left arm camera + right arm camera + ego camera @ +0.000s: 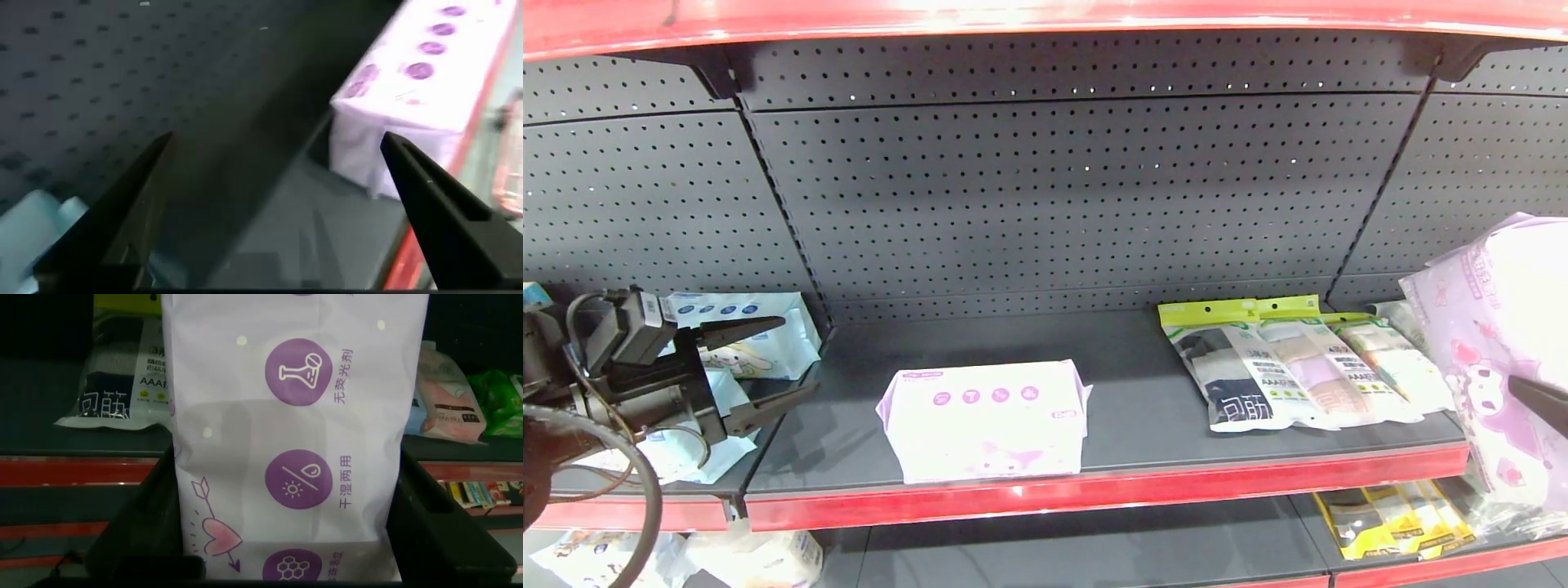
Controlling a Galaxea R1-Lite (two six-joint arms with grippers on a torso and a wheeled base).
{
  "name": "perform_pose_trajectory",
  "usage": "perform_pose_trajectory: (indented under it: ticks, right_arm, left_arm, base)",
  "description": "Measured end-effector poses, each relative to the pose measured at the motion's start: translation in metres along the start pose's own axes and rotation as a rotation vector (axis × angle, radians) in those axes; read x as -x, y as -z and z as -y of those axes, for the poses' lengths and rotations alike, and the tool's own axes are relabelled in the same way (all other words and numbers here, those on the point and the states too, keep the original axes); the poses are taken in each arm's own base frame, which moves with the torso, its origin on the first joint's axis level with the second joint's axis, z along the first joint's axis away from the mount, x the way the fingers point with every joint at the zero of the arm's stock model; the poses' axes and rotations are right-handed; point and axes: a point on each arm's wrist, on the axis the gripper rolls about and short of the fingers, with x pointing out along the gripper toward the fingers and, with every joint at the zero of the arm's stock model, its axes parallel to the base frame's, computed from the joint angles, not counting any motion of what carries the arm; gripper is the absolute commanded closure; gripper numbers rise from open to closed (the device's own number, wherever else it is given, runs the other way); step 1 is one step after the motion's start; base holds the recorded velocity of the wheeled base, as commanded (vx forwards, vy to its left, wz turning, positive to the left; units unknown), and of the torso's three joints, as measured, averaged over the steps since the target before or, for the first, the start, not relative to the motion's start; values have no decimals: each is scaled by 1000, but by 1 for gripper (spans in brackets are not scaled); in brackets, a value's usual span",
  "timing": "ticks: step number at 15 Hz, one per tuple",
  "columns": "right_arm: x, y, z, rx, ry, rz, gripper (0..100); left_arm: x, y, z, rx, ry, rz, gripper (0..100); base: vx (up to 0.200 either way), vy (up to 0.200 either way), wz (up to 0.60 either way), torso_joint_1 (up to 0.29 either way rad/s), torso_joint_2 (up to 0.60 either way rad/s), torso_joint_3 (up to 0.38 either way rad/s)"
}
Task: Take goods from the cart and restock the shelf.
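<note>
A white and pink wipes pack [984, 418] lies flat near the front of the dark shelf [1127, 408], and appears again as the pack [417, 90] in the left wrist view. My left gripper [799, 354] hovers open at the shelf's left end, to the left of that pack, with nothing between its fingers [122, 220]. At the right edge, a second pink pack [1503, 351] with a cartoon print is held upright in front of the shelf. My right gripper [290, 539] is shut on this pack [286, 433], and one dark finger [1539, 400] shows against it.
Flat garment packs with green headers [1282, 359] lie on the shelf's right part. Blue and white packs [756, 331] sit in the left bay behind my left gripper. The red shelf lip [1094, 487] runs along the front. Yellow packs [1396, 510] lie on the lower shelf.
</note>
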Motion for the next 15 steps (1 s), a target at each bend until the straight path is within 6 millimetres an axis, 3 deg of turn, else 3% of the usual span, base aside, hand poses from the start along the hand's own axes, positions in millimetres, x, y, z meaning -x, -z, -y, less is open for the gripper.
perform_pose_trajectory:
  ticks: [5, 10, 13, 15]
  right_arm:
    - [0, -1, 0, 0, 0, 3, 100]
    - [0, -2, 0, -3, 1, 4, 100]
    - [0, -2, 0, -18, 2, 7, 100]
    - [1, -3, 1, -21, 8, 27, 100]
  left_arm:
    - [4, -5, 0, -9, -179, -15, 0]
    - [1, -15, -5, 46, -601, -55, 0]
    - [-8, -20, 14, 135, -808, -47, 0]
    - [-10, -21, 30, 172, -821, -59, 0]
  base:
    - [0, 0, 0, 0, 0, 0]
    - [0, 0, 0, 0, 0, 0]
    - [0, 0, 0, 0, 0, 0]
    - [0, 0, 0, 0, 0, 0]
